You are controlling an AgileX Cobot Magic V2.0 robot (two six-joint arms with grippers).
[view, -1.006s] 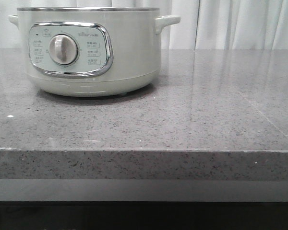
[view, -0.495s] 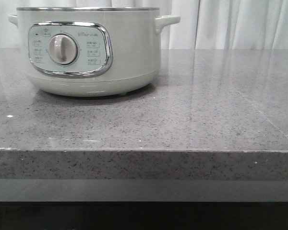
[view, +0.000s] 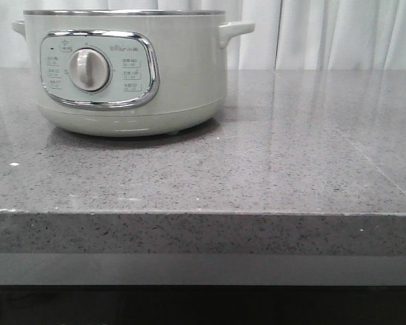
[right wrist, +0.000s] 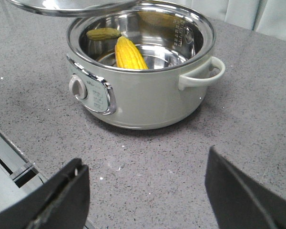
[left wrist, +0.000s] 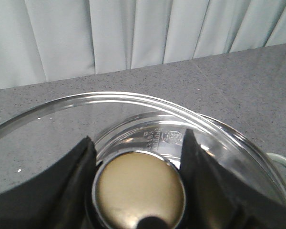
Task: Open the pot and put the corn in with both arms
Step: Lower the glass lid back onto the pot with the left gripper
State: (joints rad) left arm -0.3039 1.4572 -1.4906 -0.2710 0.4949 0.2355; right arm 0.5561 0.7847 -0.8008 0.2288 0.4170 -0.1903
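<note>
The pot [right wrist: 143, 76] stands toward the far left corner of the grey worktop [view: 271, 169], its dial panel facing the near edge, and it is open: from the right wrist camera its steel bowl is bare to the air. The corn [right wrist: 129, 54] already lies inside, a yellow cob leaning on the bowl's floor with its long axis running roughly from side to side, between the handles. A paler cob shape beside it is a second cob, lying at a different angle.

The glass lid [left wrist: 133, 124] is off the pot and held up by the left gripper [left wrist: 136, 164], whose two dark fingers sit either side of the brass-coloured knob [left wrist: 139, 191], pinching it. In the right wrist picture the lid's metal rim shows just above and beyond the pot's far left side, so it hangs close over the opening, shifted off toward the front left corner and not centred.

The right gripper [right wrist: 145, 195] is spread wide and empty, well back from the pot on the near right side, with open worktop between them.

So what remains, as I judge it, is the left arm's job: the lid has to travel back over the opening and come down level onto the rim. The right arm is the farther one and has nothing left to carry.
</note>
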